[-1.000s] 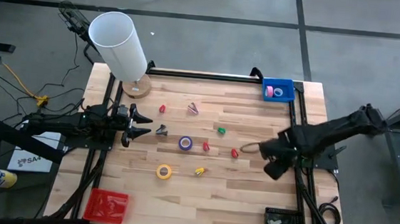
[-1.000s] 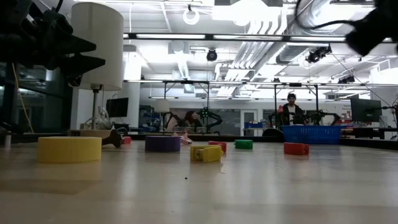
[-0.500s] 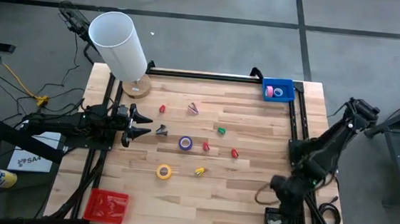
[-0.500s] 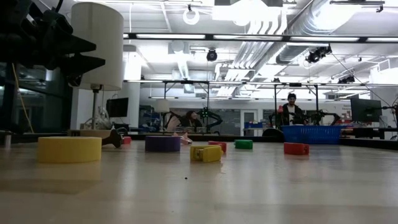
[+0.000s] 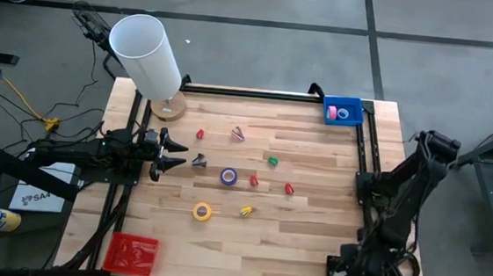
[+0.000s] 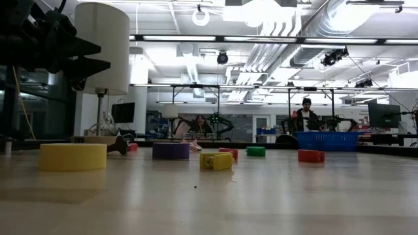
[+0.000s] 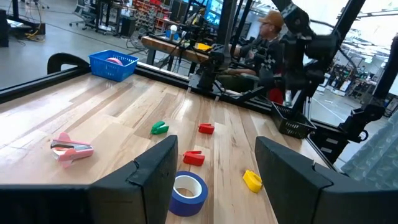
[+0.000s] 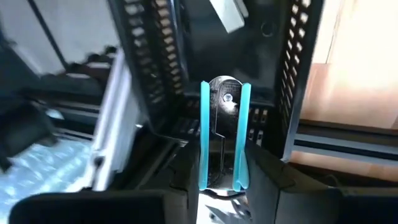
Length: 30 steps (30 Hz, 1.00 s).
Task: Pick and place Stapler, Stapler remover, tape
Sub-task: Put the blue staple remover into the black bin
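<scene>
While no writing reads | right gripper (image 8: 224,180) grips blue-handled stapler remover (image 8: 224,134)

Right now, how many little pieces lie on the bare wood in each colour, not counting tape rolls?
Red pieces: 3
Green piece: 1
Yellow piece: 1
Pink piece: 1
Dark piece: 1
Total: 7

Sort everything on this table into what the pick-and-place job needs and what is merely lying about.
Job: purple tape; yellow tape; pink tape, in the blue basket; pink stapler; green remover; yellow remover; red removers; blue-edged tool gripped by the right gripper above the black basket.
Lying about: lamp; red tray, perhaps a bin.
The left gripper waits open at the left edge.
</scene>
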{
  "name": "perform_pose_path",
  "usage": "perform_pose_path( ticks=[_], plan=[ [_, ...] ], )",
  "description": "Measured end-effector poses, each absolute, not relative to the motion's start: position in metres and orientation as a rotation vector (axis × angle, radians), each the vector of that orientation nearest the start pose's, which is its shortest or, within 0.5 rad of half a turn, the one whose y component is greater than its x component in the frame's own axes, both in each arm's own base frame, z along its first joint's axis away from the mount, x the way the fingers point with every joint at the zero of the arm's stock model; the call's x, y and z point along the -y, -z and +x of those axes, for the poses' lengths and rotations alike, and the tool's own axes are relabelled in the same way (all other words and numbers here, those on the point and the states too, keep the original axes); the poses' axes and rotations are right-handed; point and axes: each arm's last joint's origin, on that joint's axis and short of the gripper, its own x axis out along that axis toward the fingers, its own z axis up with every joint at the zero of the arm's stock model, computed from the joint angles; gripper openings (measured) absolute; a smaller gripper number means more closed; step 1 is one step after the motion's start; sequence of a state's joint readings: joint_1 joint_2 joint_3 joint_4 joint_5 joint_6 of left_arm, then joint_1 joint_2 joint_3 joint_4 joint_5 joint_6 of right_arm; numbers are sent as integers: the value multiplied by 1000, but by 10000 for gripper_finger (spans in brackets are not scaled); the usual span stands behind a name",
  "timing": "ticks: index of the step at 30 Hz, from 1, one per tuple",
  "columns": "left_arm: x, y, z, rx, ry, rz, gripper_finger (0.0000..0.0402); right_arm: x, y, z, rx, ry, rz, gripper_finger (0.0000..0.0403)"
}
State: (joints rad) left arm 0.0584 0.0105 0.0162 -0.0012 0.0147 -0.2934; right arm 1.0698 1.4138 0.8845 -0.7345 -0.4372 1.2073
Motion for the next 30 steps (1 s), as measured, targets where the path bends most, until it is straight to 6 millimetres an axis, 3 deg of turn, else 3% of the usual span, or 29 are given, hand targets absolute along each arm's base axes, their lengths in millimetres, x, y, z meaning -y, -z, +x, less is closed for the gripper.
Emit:
perform_pose_path(
  ticks=[18,30],
  plan=[
    [-5,-168,97,11,-42,-293,213,-249,-151,124,-1869,-333,336,84],
    [-5,-168,97,11,-43,-293,213,-249,-150,123,-1919,-317,370,137]
  ],
)
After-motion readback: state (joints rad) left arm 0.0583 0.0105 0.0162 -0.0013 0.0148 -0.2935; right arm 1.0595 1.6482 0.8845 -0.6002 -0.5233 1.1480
